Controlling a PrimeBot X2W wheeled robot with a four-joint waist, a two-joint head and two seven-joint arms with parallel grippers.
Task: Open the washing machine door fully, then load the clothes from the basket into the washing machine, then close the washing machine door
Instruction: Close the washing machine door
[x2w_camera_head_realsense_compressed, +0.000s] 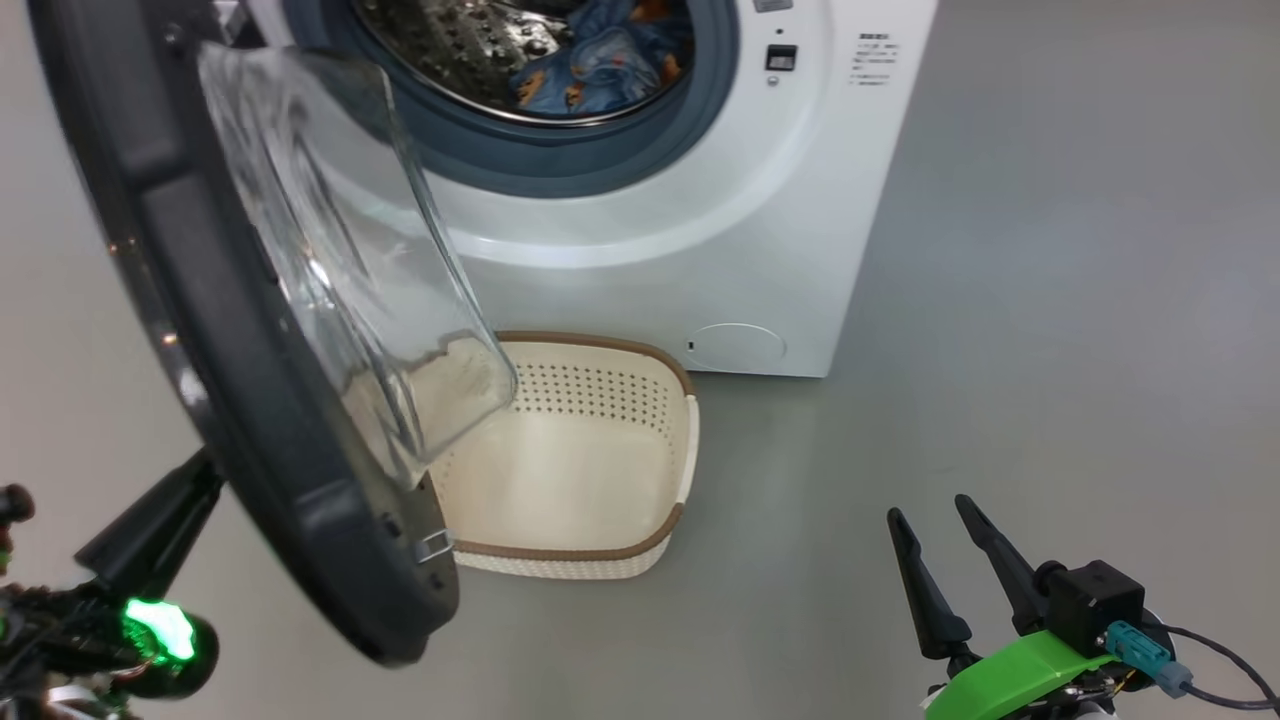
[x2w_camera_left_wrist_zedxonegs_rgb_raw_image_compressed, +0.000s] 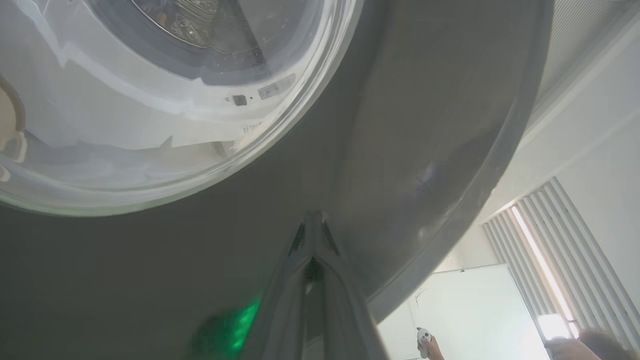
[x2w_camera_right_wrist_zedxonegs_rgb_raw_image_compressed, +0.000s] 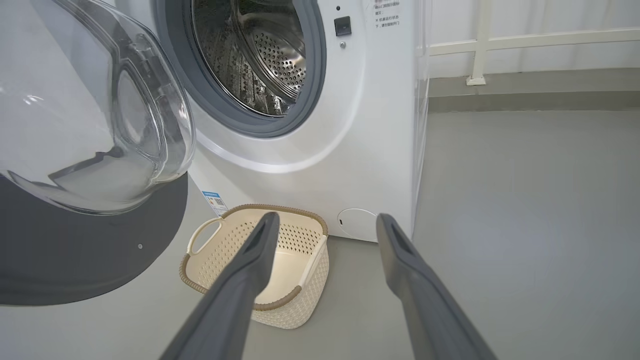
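Observation:
The white washing machine stands with its round black door swung partway out, its glass bowl facing the drum. Light blue clothes with orange prints lie in the steel drum. The cream basket sits empty on the floor below the opening. My left gripper is shut, and its fingertips press against the door's dark outer face. My right gripper hangs open over the floor at the lower right, well clear of the basket and the door.
Grey floor stretches to the right of the machine. A white railing runs along the back wall. A person's hand holding a small white object shows beyond the door's edge in the left wrist view.

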